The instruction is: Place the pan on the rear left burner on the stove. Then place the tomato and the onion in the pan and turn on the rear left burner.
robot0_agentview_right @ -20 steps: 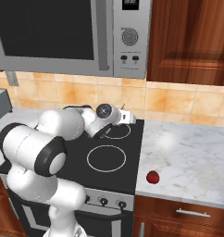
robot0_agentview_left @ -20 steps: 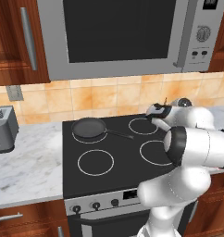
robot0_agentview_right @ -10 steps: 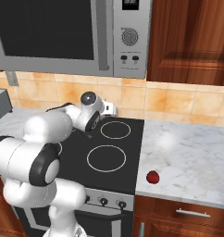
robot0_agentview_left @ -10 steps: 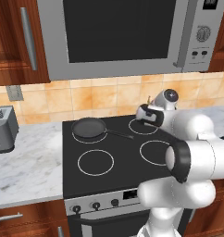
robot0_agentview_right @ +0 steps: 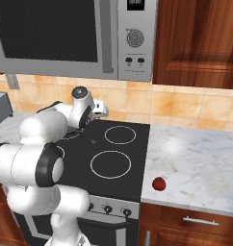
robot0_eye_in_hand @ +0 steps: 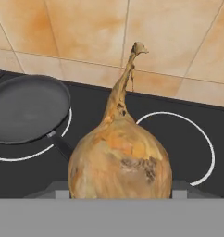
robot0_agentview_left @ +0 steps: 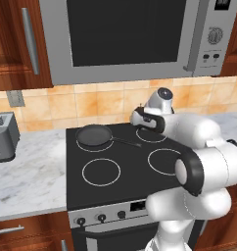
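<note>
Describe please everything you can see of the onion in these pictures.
The onion is a yellow-brown bulb with papery-looking skin, darker brown patches and a thin dry stalk rising from its top. In the hand view it sits upright, held in the end effector above the black stove, to the right of the pan. It touches neither stove nor pan.
</note>
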